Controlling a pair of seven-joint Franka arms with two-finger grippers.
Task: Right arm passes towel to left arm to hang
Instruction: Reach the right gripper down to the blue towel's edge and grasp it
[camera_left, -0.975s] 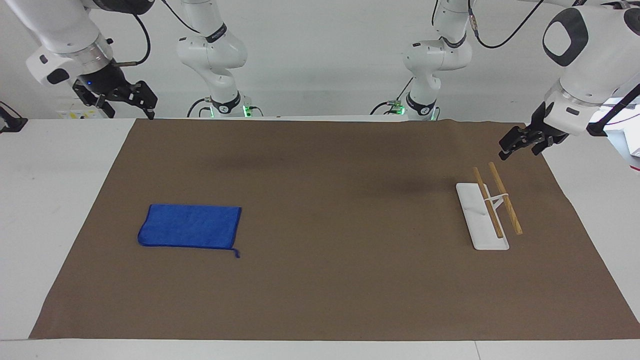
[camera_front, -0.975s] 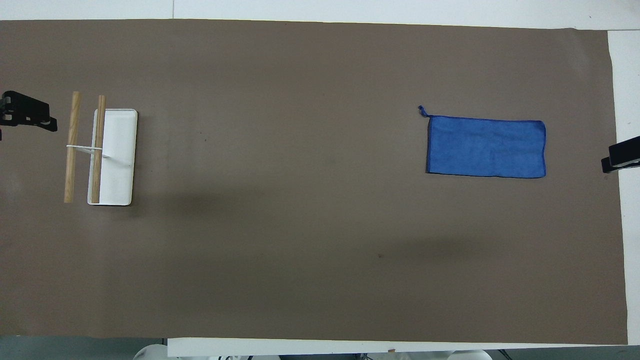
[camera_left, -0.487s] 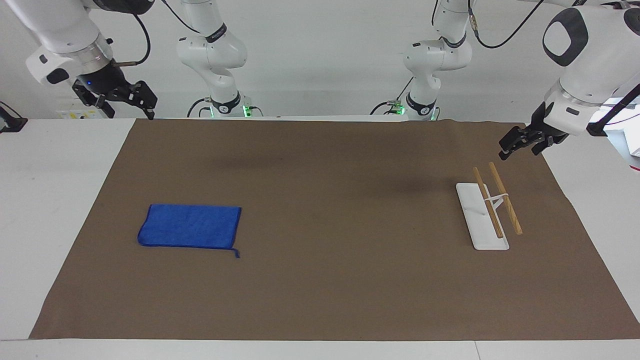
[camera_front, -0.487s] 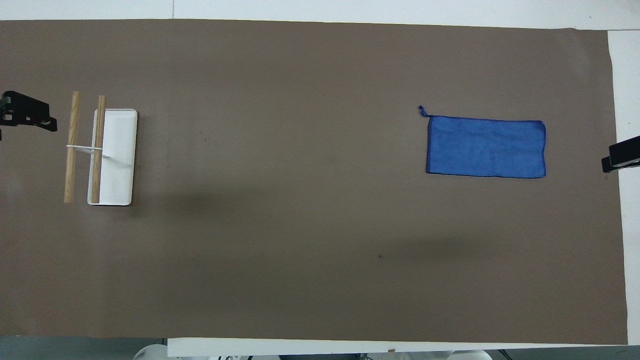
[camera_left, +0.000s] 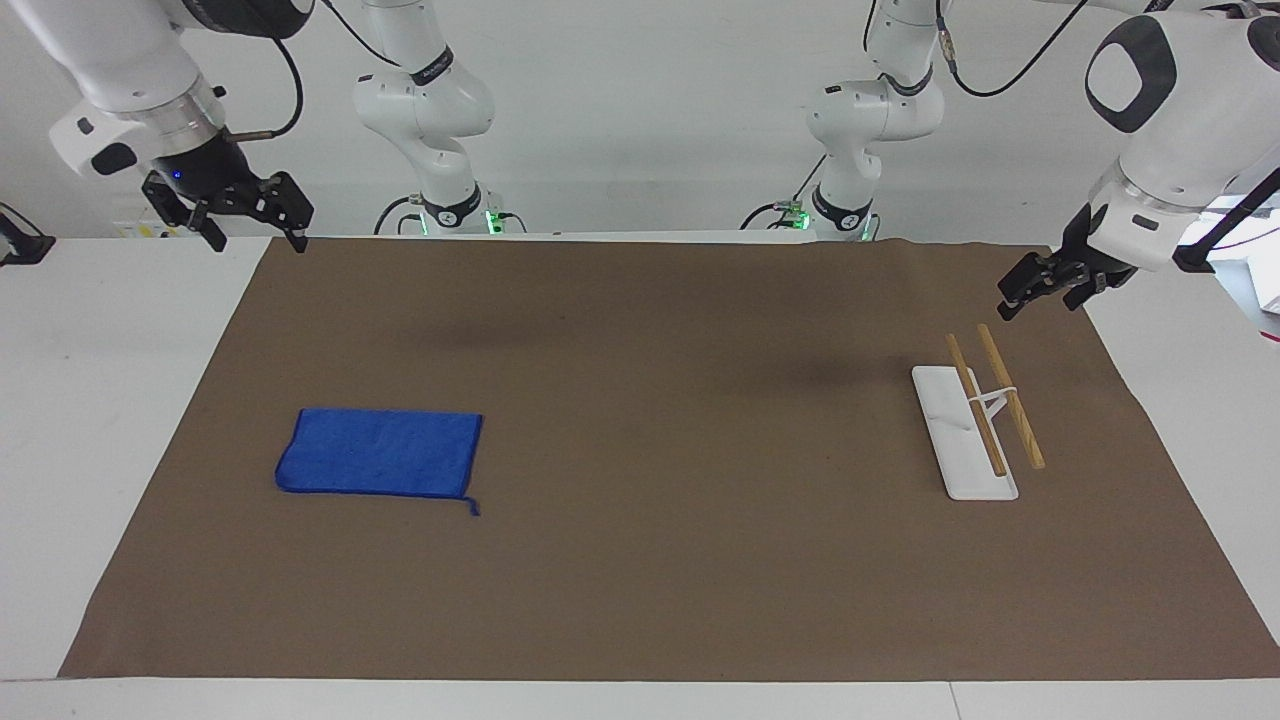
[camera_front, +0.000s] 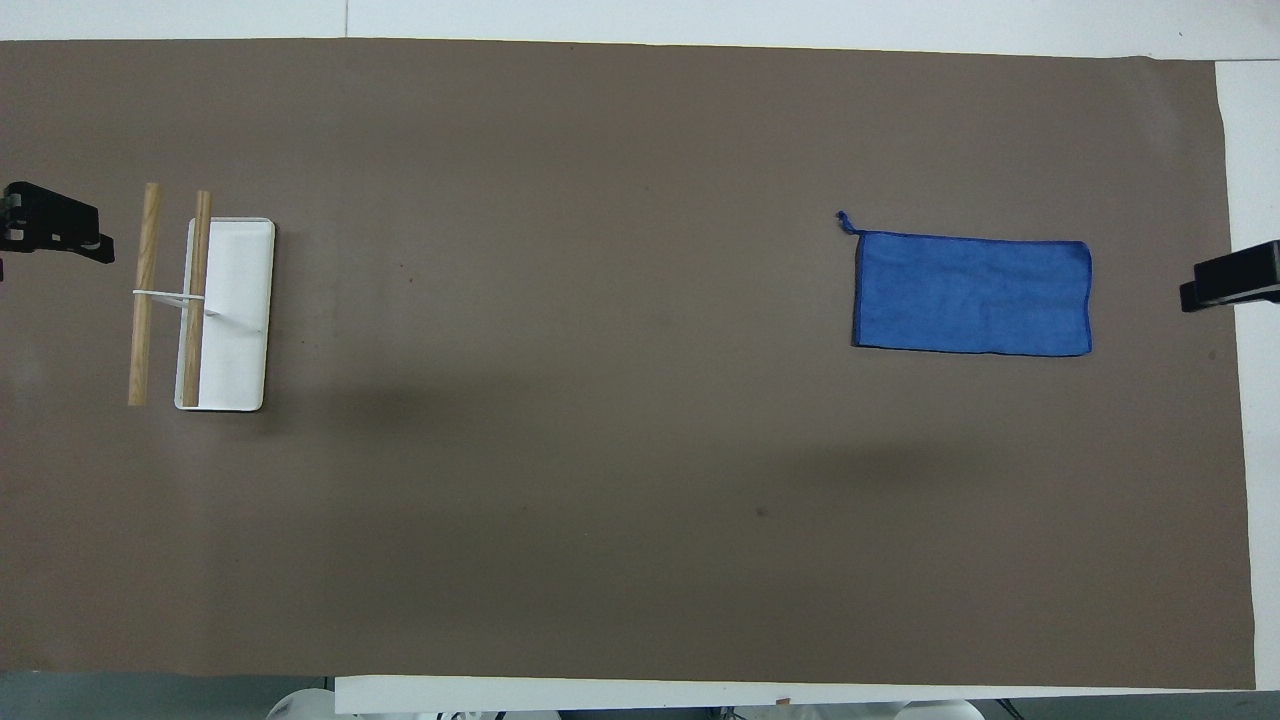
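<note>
Right now the towel (camera_left: 380, 453) lies flat on the brown mat (camera_left: 660, 560) toward the right arm's end of the desk (camera_left: 120, 400), its long axis running along the desk from one arm's end toward the other, with the cord loop (camera_front: 846, 222) at the corner farther from the robots and on the side facing the rack. The right gripper (camera_left: 252, 218) hangs in the air above the mat's edge at that same end, its fingers spread wide and holding nothing; in the overhead view its tip (camera_front: 1228, 279) shows just off the towel's short edge, so the towel lies inward from it, toward the middle of the desk and lower down. That makes the right arm clearly the closer one, and the coming reach looks like a short travel over the towel followed by a descent. The left gripper (camera_left: 1045, 284) waits, fingers also wide and empty, over the mat close to the wooden rack (camera_left: 985, 415), which stands on a white base (camera_front: 240, 320) with two rods lying crosswise to the towel's long axis, well apart from the towel. Between towel and rack the mat is bare, so a handover above the middle has plenty of room. Being soft cloth lying flat on a mat, the towel probably needs a pinch at an edge or corner.
</note>
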